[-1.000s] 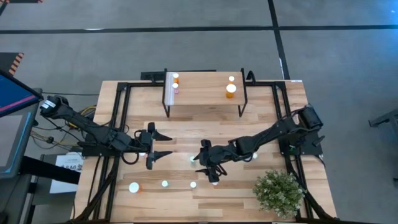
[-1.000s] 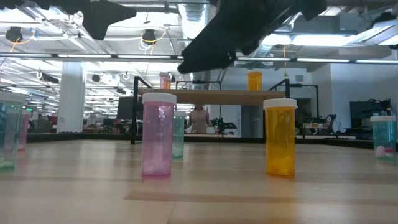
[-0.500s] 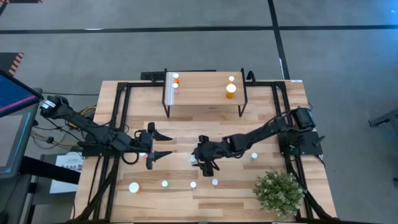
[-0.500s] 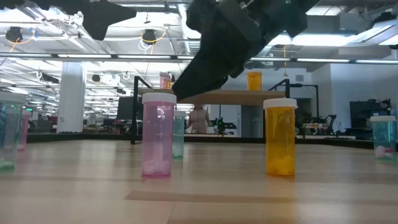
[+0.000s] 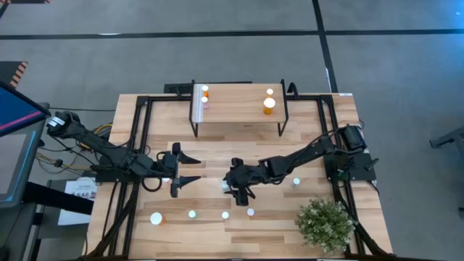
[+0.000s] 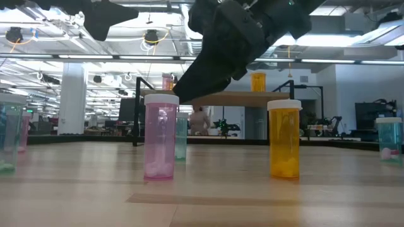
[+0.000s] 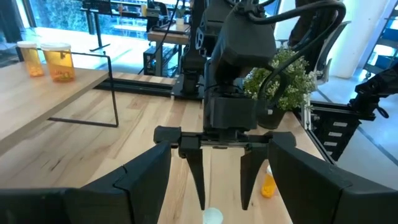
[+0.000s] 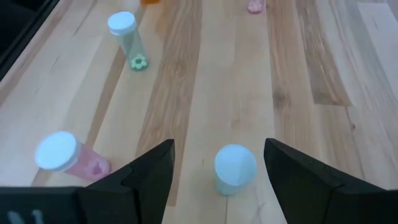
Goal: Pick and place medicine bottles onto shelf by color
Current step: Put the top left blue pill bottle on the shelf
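Right gripper (image 8: 214, 163) spread wide, straddling small pale-green white-capped plastic bottle (image 8: 234, 169) mid-desk. Likely light, slick, tippy; grasp body below cap. Left gripper (image 5: 187, 169) released, left of centre.

Pink bottle (image 6: 160, 137) and orange bottle (image 6: 284, 139), both white-capped, translucent bodies. Pale bluish-green bottle (image 8: 235, 168) with white cap. Green bottle (image 8: 127, 40) (white cap too). Light-wood shelf (image 5: 235, 101), black legs, white strip. Dark arms. Green plant (image 5: 324, 224).
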You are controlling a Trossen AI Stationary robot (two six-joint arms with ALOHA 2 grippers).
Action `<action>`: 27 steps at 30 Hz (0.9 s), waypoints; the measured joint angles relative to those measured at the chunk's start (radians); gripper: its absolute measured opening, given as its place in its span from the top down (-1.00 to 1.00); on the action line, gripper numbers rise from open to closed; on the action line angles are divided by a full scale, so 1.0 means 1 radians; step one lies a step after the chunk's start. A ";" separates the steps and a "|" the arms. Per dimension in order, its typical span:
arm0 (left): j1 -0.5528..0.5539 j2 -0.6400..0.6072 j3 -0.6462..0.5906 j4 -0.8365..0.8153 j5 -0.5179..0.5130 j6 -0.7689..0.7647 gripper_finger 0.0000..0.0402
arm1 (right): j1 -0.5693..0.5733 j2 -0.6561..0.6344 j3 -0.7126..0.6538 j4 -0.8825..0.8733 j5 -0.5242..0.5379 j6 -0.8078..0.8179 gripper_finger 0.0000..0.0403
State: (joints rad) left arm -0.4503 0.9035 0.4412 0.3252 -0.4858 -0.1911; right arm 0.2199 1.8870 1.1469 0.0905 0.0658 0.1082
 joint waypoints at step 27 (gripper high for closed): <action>0.000 0.000 0.000 0.002 0.000 0.002 -0.27 | 0.000 0.000 -0.001 0.019 -0.015 0.018 -0.34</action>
State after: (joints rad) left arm -0.4503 0.9035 0.4408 0.3271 -0.4858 -0.1886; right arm 0.2199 1.8870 1.1461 0.1093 0.0509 0.1261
